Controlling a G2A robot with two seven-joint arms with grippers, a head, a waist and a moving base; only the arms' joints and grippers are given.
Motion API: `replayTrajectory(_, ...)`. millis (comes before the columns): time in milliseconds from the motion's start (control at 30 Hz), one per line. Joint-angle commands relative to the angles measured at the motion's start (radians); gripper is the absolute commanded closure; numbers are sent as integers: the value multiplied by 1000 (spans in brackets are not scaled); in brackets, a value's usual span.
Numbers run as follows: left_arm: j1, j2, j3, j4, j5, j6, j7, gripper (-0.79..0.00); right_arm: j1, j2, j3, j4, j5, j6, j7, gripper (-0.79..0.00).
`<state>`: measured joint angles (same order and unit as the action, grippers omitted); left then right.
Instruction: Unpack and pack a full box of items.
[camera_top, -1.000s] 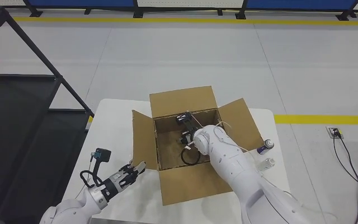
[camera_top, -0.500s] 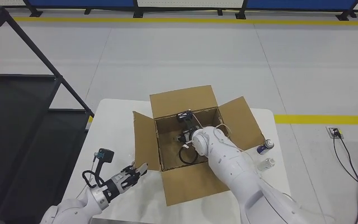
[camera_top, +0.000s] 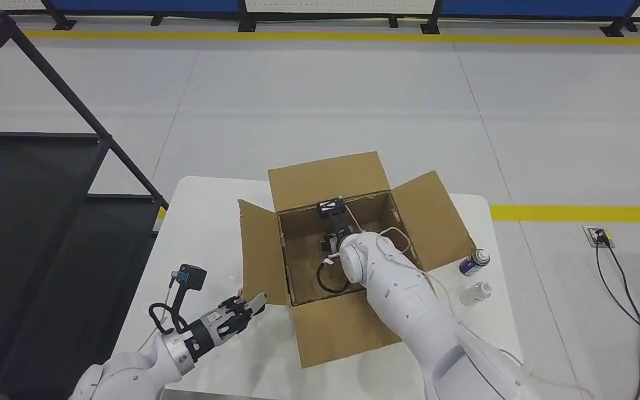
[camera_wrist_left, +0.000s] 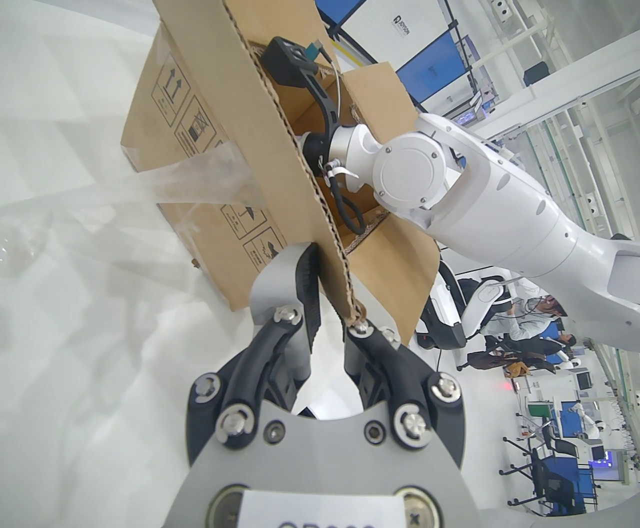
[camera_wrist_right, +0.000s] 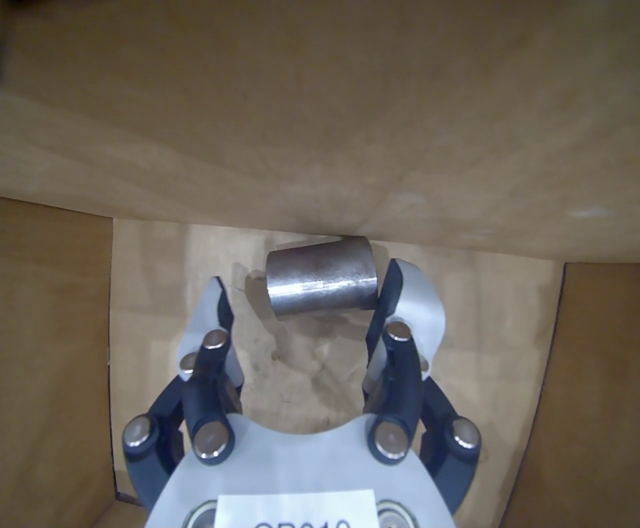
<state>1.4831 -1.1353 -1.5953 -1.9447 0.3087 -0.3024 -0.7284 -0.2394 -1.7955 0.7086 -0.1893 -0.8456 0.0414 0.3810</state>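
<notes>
Your right gripper (camera_wrist_right: 306, 277), jaws open astride a short metal cylinder (camera_wrist_right: 320, 287) lying against a wall on the floor of the box (camera_top: 345, 325), looks set to lift it out, while your left gripper (camera_wrist_left: 327, 290), clamped on a side flap (camera_top: 258, 250), apparently steadies the box on the table (camera_top: 200, 230).

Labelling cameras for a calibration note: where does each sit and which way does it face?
Top view: above the arms, looking down at table and box; both arms show.
Left wrist view: beside the box, facing its flap; left gripper shows.
Right wrist view: inside the box, facing a metal cylinder; open right gripper shows.
Shared: top and left wrist views show the right arm.
</notes>
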Motion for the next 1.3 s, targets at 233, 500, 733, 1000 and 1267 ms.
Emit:
replayTrajectory(233, -2, 6, 5, 1, 0, 8, 14, 0, 9, -1, 12, 16, 1, -13, 0, -108)
replayTrajectory(500, -13, 9, 9, 9, 2, 28, 41, 0, 17, 11, 22, 18, -2, -93, 6, 0)
replayTrajectory(733, -29, 13, 8, 19, -1, 40, 43, 0, 27, 32, 19, 15, -36, -203, 24, 0)
replayTrajectory(1000, -50, 19, 7, 34, -6, 51, 36, 0, 42, 63, 15, 12, -86, -268, 56, -55)
replayTrajectory(1267, -82, 23, 12, 69, -19, 64, 31, 0, 45, 96, 22, -9, -112, -346, 97, -46)
